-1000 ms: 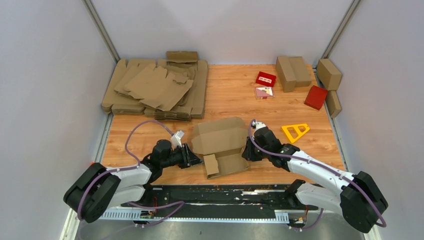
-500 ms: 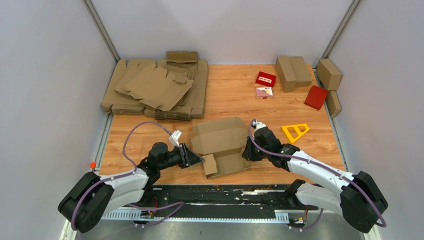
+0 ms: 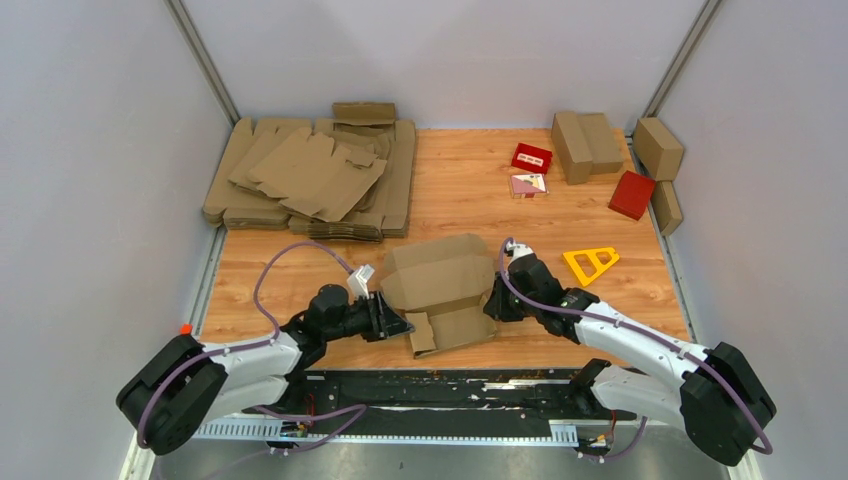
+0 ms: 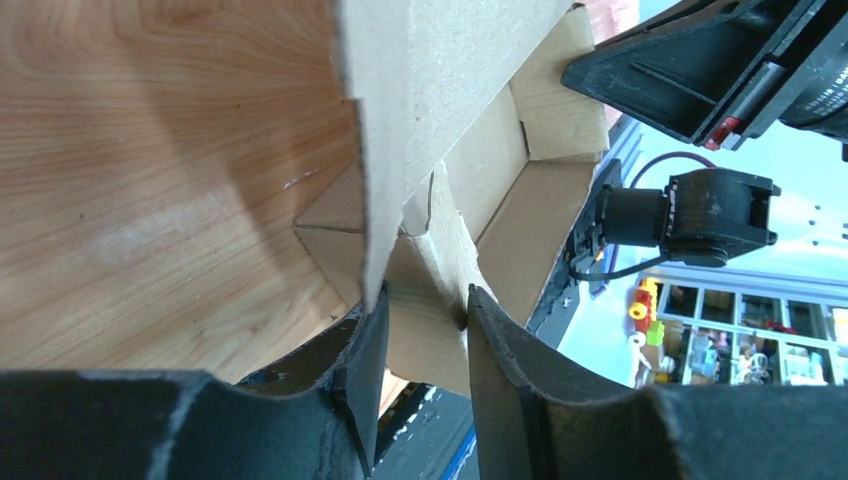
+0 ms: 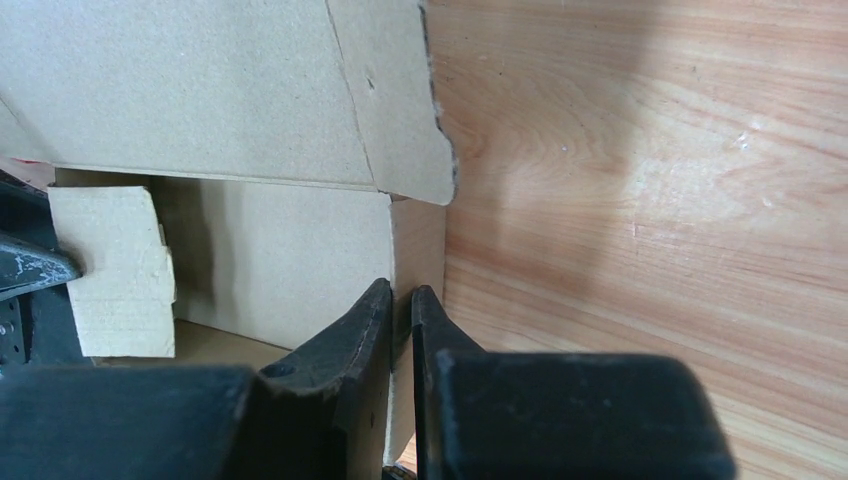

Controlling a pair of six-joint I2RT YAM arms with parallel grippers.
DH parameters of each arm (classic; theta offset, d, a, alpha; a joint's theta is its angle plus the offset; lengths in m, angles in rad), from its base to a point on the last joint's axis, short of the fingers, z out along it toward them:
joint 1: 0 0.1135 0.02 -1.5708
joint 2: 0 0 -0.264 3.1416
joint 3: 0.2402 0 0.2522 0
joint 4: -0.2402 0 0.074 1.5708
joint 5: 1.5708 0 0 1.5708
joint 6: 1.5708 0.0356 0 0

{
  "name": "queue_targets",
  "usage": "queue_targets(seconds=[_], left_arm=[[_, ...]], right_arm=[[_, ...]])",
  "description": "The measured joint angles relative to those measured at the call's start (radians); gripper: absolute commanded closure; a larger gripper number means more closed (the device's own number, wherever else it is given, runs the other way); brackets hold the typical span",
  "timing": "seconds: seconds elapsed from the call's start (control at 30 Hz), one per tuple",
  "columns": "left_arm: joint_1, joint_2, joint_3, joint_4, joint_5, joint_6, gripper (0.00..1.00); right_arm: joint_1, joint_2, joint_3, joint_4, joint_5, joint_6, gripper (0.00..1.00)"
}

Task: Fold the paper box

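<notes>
The paper box (image 3: pixel 440 285) is a brown cardboard cut-out lying partly folded on the wooden table between my two arms, its rear panel raised. My left gripper (image 3: pixel 396 322) is at the box's left edge. In the left wrist view its jaws (image 4: pixel 420 320) stand apart, with cardboard flaps (image 4: pixel 440 90) between and against the fingers. My right gripper (image 3: pixel 493 306) is at the box's right edge. In the right wrist view it (image 5: pixel 402 295) is shut on a thin side flap of the box (image 5: pixel 250 100).
A stack of flat cardboard sheets (image 3: pixel 310 180) lies at the back left. Folded brown cartons (image 3: pixel 585 145) and red boxes (image 3: pixel 632 194) stand at the back right. A yellow triangular frame (image 3: pixel 590 263) lies just behind my right arm.
My left gripper has barely moved at the box's left edge, and the flaps there sit between its fingers. The right gripper has held still on the right flap.
</notes>
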Motion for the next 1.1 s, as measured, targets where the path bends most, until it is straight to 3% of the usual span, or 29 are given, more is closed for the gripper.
queue_targets(seconds=[0.17,0.37,0.67,0.83,1.0,1.1], left_arm=[[-0.045,-0.030,0.084,-0.164,-0.074,0.058,0.64],[-0.074,-0.047,0.185,-0.375,-0.163,0.140,0.87],[-0.102,0.022,0.408,-0.684,-0.332,0.302,0.97],[-0.104,0.111,0.610,-0.860,-0.442,0.434,0.93],[-0.106,0.209,0.704,-0.927,-0.504,0.525,0.68],[-0.107,0.259,0.708,-0.953,-0.521,0.559,0.61]], right_arm=[[0.000,0.000,0.000,0.000,0.014,0.002,0.90],[0.023,0.000,0.000,-0.001,0.036,0.011,0.88],[0.080,0.000,0.000,0.005,0.069,0.040,0.67],[0.120,0.013,0.003,0.027,0.058,0.049,0.61],[0.149,0.056,0.007,0.053,0.055,0.056,0.58],[0.164,0.069,0.007,0.064,0.053,0.060,0.58]])
